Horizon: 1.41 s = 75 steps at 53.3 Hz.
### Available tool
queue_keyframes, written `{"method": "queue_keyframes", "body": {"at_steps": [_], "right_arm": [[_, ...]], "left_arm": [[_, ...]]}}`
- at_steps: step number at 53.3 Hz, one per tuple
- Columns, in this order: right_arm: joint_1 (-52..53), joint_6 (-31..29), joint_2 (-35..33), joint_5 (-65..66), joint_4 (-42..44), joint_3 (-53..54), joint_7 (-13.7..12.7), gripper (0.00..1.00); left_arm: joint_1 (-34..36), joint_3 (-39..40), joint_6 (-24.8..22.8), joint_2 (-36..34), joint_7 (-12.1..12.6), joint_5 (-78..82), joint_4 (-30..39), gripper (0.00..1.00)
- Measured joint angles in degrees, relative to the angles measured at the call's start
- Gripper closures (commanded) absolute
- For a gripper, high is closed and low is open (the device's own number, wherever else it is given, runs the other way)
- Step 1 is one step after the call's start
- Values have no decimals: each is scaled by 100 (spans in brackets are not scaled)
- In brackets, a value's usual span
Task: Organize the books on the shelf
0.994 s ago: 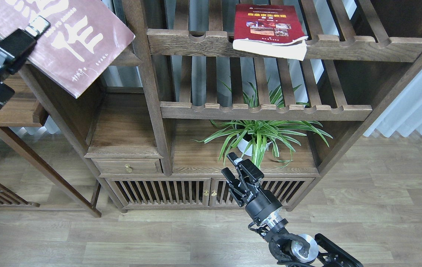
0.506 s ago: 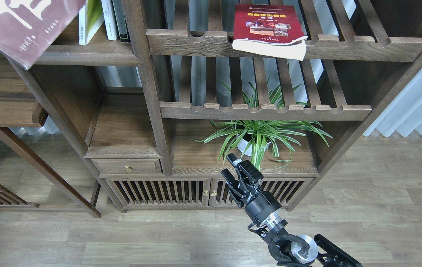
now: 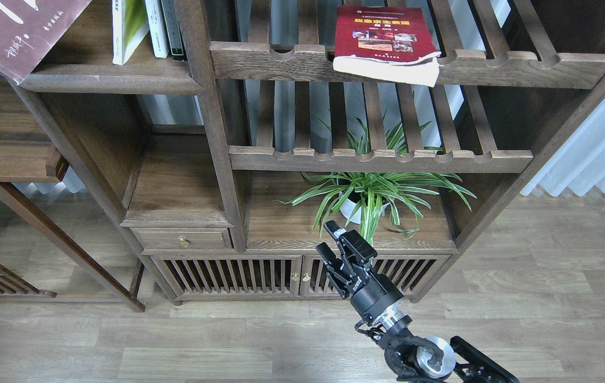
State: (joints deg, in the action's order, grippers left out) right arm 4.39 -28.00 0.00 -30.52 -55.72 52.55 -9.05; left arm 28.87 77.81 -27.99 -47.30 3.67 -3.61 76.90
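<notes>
The maroon book (image 3: 20,32) with white characters is tilted at the top left, mostly cut off by the view's edge, over the left end of the dark-brown shelf (image 3: 110,83). What holds it is out of view. The yellow-green book (image 3: 125,29) stands upright on that shelf. The bright red book (image 3: 384,42) lies flat on the upper slatted rack, its lower edge overhanging the front rail. My right gripper (image 3: 328,238) is open and empty, low in front of the cabinet. My left gripper is out of view.
Thin white- and dark-spined books (image 3: 164,26) stand to the right of the yellow-green one. A potted spider plant (image 3: 371,194) sits on the cabinet top under the lower slatted rack (image 3: 376,159), just behind my right gripper. A side table (image 3: 9,138) stands at the left.
The maroon book has moved up and left, uncovering the standing books. My left arm has gone out of view. My right gripper has barely moved.
</notes>
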Motion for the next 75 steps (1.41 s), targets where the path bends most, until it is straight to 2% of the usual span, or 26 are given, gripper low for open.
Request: {"method": "queue_keyframes", "body": {"at_steps": [11, 28, 39, 48, 56, 57, 75], "right_arm": [[26, 0, 0, -3, 0, -8, 0, 26], [27, 0, 0, -15, -21, -15, 0, 26], [27, 0, 0, -15, -74, -80, 0, 26], [25, 0, 0, -15, -91, -100, 0, 26], [16, 0, 0, -15, -96, -100, 0, 26], [11, 0, 0, -15, -97, -100, 0, 26], [-32, 0, -1, -23, -98, -107, 0, 26]], "left_arm": [[108, 107, 83, 111, -15, 857, 8, 100], [328, 122, 1514, 636, 26, 1793, 41, 100], [437, 37, 2117, 1192, 30, 2179, 18, 100], [813, -78, 2621, 1824, 60, 2710, -69, 100], [1277, -262, 2680, 2046, 62, 2958, -421, 100], [1492, -386, 2651, 2060, 55, 2981, -608, 100], [2233, -991, 2278, 2059, -3, 3024, -1480, 99]]}}
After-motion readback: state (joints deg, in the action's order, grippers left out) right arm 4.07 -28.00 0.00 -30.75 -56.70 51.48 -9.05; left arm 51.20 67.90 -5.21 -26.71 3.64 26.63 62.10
